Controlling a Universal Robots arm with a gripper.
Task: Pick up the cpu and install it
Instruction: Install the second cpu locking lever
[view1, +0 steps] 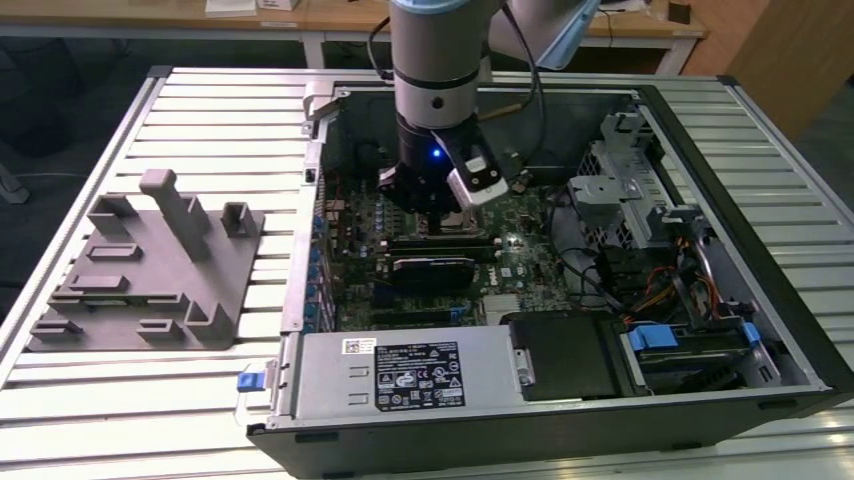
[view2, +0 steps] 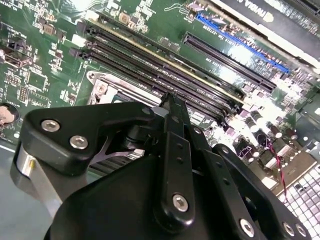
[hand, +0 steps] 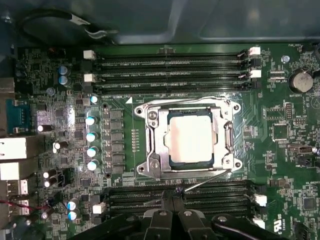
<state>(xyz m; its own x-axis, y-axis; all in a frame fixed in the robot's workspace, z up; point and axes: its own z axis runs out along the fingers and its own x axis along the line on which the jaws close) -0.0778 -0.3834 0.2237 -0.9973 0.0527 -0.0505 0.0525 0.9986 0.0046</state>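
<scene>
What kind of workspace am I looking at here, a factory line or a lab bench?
Most likely a lab or test bench, not a production line: one open desktop computer case lies on a slatted metal table, beside a grey fixture block, with wooden desks behind.

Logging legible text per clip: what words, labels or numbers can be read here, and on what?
Nothing reads clearly.
Power supply label: print too small.
Motherboard silkscreen: too small.
Graphics card lettering: cut off, blurred.
cpu lid: no legible marking.

Silvery-white cpu (hand: 190, 136); green motherboard (hand: 290, 165); black tool (hand: 172, 202); grey fixture block (view1: 147, 270)
</scene>
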